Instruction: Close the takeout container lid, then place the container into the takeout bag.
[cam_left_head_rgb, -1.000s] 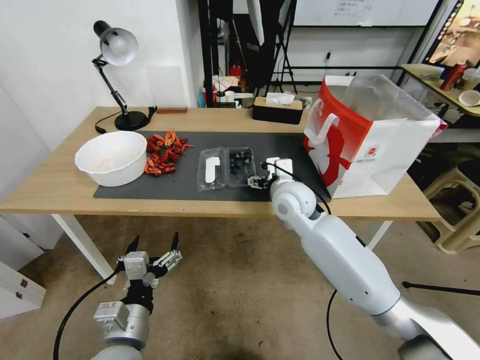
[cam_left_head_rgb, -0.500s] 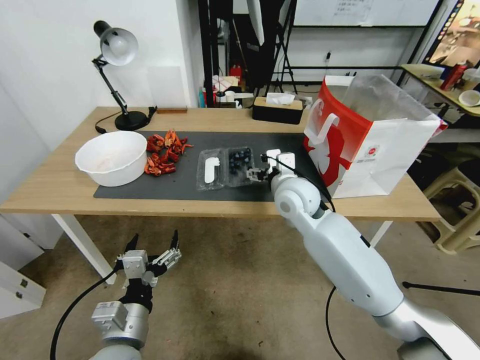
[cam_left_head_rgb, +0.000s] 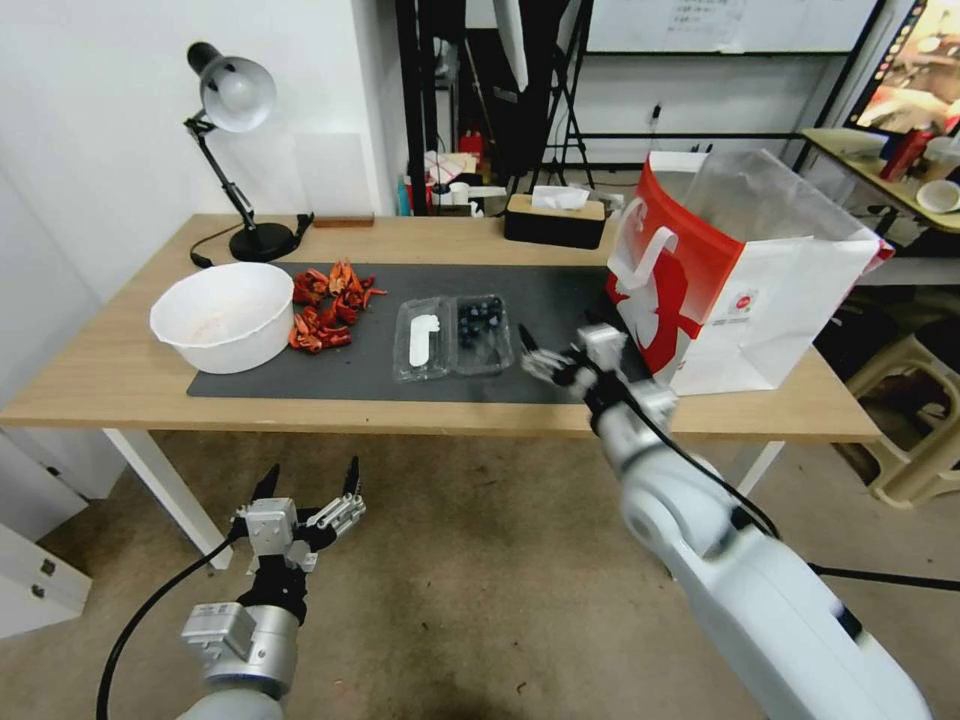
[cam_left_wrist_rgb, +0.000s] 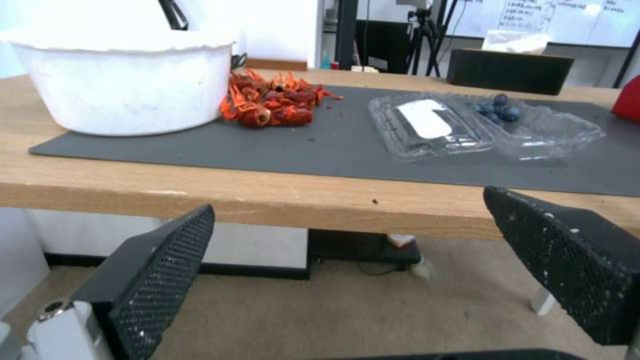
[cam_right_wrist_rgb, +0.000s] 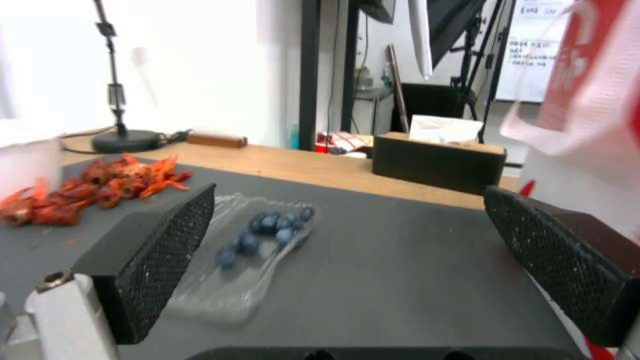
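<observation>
The takeout container (cam_left_head_rgb: 452, 338) lies open flat on the dark mat, clear, with blueberries in the half toward the bag. Its lid (cam_left_head_rgb: 424, 340) with the white label lies flat beside that half. My right gripper (cam_left_head_rgb: 531, 352) hovers open just beside the blueberry half, between it and the takeout bag (cam_left_head_rgb: 745, 285). The right wrist view has the container (cam_right_wrist_rgb: 257, 250) ahead of the open fingers (cam_right_wrist_rgb: 157, 255) and the bag (cam_right_wrist_rgb: 587, 95) close alongside. My left gripper (cam_left_head_rgb: 308, 492) hangs open in front of the table's front edge. From there it faces the container (cam_left_wrist_rgb: 533, 131) and lid (cam_left_wrist_rgb: 430, 120).
A white bowl (cam_left_head_rgb: 222, 315) and a heap of red crayfish (cam_left_head_rgb: 325, 305) sit at the mat's left end. A black tissue box (cam_left_head_rgb: 556, 218) and a desk lamp (cam_left_head_rgb: 235, 150) stand at the back. The bag stands open-topped at the table's right end.
My right arm has risen and drawn the gripper a little away from the container toward the bag. The left arm and the container have not moved.
</observation>
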